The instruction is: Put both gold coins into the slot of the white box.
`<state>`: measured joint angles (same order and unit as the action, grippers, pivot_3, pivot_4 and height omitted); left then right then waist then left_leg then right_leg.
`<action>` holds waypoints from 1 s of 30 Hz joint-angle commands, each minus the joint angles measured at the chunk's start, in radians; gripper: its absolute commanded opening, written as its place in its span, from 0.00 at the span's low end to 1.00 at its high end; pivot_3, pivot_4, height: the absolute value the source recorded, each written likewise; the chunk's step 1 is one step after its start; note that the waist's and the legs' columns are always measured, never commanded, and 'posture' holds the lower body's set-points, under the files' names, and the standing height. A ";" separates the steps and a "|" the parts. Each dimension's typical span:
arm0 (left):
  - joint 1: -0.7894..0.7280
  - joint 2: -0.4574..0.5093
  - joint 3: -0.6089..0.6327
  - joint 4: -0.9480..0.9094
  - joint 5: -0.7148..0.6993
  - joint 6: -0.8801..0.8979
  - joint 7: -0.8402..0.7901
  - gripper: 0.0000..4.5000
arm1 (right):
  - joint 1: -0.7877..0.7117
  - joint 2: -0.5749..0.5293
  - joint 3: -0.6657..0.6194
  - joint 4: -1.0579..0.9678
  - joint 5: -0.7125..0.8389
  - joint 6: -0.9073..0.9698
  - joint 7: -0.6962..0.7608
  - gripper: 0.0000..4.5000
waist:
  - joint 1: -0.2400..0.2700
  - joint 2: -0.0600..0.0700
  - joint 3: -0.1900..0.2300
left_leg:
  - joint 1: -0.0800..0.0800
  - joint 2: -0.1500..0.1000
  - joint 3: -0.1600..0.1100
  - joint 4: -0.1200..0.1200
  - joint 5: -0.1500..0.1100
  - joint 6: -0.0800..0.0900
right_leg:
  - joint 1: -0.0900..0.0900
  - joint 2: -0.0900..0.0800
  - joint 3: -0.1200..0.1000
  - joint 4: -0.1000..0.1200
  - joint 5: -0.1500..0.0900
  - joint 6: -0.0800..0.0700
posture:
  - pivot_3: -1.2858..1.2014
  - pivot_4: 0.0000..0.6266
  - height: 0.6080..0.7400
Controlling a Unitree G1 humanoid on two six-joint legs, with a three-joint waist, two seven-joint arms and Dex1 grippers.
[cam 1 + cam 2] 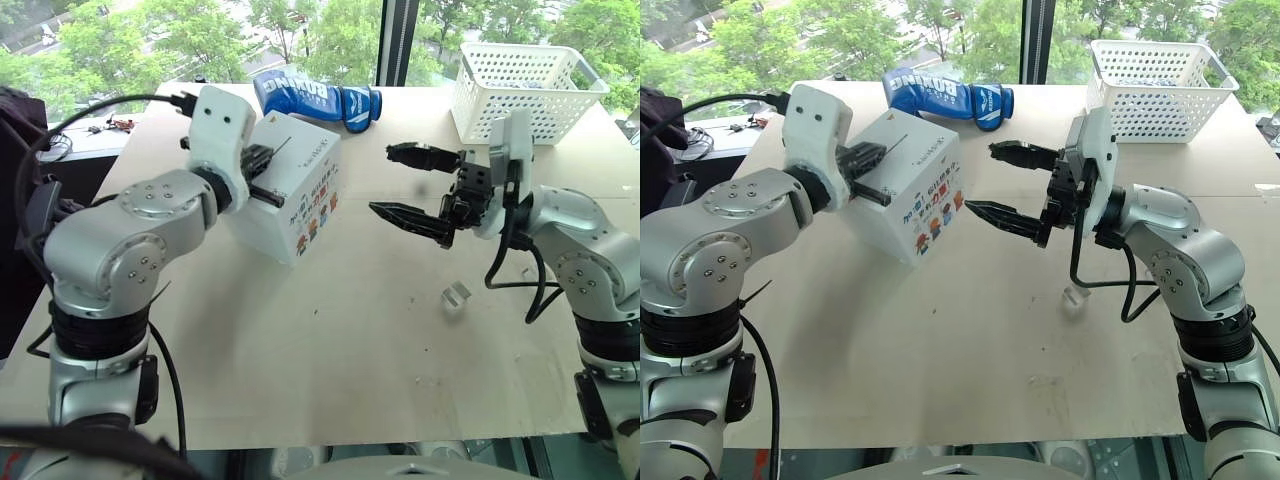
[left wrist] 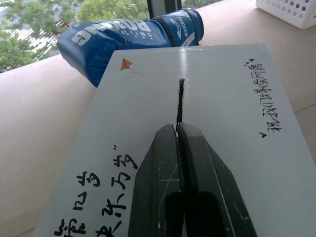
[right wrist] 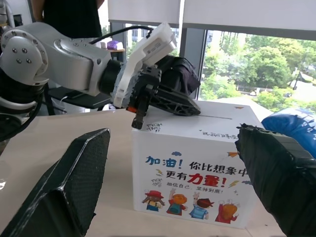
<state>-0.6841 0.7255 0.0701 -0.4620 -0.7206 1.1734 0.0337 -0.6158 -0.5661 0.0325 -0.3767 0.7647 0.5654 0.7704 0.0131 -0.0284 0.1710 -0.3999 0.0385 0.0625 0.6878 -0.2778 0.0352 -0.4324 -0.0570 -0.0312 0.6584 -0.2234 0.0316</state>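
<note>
The left gripper [image 2: 178, 129], pinched shut, rests its tips at the slot [image 2: 180, 101] on top of the white box [image 1: 300, 205] – near the table's [image 1: 330, 340] far edge; the right gripper [image 1: 407, 182] hangs just beside it, spread wide, holding nothing

white box [image 1: 290, 195] left, basket [image 1: 522, 88] behind right — glove [image 1: 318, 97] between

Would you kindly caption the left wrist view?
Shut left end effector poised over the white box slot.
</note>
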 commanded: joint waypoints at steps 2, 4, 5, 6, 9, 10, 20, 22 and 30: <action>0.012 -0.015 0.020 0.007 0.050 0.013 -0.029 0.00 | -0.002 -0.002 -0.041 -0.047 0.009 0.005 -0.011 0.99 | 0.000 0.000 0.000 | 0.000 0.000 0.000 0.000 0.000 0.000 | 0.000 0.000 0.000 0.000 0.000 0.000 | 0.52 0.24 0.73; 0.017 -0.017 0.020 0.008 0.062 0.011 -0.042 0.00 | -0.003 -0.001 -0.045 -0.047 0.009 0.008 -0.013 0.99 | 0.000 0.000 0.000 | 0.000 0.000 0.000 0.000 0.000 0.000 | 0.000 0.000 0.000 0.001 0.000 0.000 | 0.52 0.24 0.73; 0.019 -0.023 0.023 0.009 0.063 0.006 -0.053 0.10 | -0.003 -0.001 -0.046 -0.047 0.009 0.009 -0.012 1.00 | 0.000 0.000 0.000 | 0.000 0.000 0.000 0.000 0.000 0.000 | 0.000 0.000 0.000 0.001 0.000 0.000 | 0.52 0.24 0.73; 0.022 -0.026 0.023 0.007 0.064 -0.003 -0.066 0.13 | -0.003 0.000 -0.046 -0.047 0.009 0.011 -0.012 1.00 | 0.000 0.000 0.000 | 0.001 0.000 0.000 0.000 0.000 0.000 | 0.000 0.000 0.000 0.001 0.000 0.000 | 0.52 0.24 0.73; 0.025 -0.018 0.007 -0.003 0.090 -0.031 -0.109 0.41 | 0.000 0.000 -0.048 -0.049 0.010 0.014 -0.013 1.00 | 0.000 0.000 0.000 | 0.001 0.000 0.000 0.000 0.000 0.000 | 0.000 0.000 0.000 0.002 0.000 0.000 | 0.52 0.24 0.73; 0.028 -0.016 -0.004 -0.007 0.120 -0.066 -0.116 0.52 | 0.002 0.000 -0.050 -0.048 0.012 0.015 -0.012 1.00 | 0.000 0.000 0.000 | 0.001 0.000 0.000 0.000 0.000 0.000 | 0.000 0.000 0.000 0.001 0.000 0.000 | 0.52 0.24 0.73; 0.128 -0.160 0.115 -0.155 0.029 -0.337 -0.297 0.99 | 0.164 -0.096 -0.173 -0.042 0.014 0.010 0.027 1.00 | 0.002 0.000 0.000 | -0.002 -0.001 0.000 0.000 0.000 0.000 | 0.000 -0.004 -0.001 0.000 0.000 0.000 | 0.52 0.24 0.73; 0.229 -0.175 0.165 -0.231 -0.053 -0.342 -0.343 0.99 | 0.291 -0.104 -0.224 -0.043 -0.009 -0.027 0.033 1.00 | 0.001 0.000 -0.001 | -0.002 -0.001 -0.001 -0.001 -0.001 0.001 | 0.000 -0.006 -0.001 -0.002 0.000 0.000 | 0.52 0.24 0.73; 0.706 -0.104 0.206 -0.334 -0.071 -0.441 -0.539 0.99 | 0.706 -0.058 -0.320 0.061 -0.198 -0.334 0.103 1.00 | -0.001 0.007 -0.002 | 0.006 -0.001 0.002 -0.002 -0.003 0.005 | 0.005 -0.003 0.000 -0.001 -0.001 0.001 | 0.52 0.24 0.73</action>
<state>0.0153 0.6194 0.2911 -0.7899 -0.8143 0.7565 -0.4888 0.0912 -0.6232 -0.2571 -0.3036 0.5861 0.2982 0.8532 0.0123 -0.0217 0.1686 -0.3899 0.0372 0.0672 0.6860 -0.2818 0.0416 -0.4253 -0.0607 -0.0300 0.6574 -0.2276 0.0310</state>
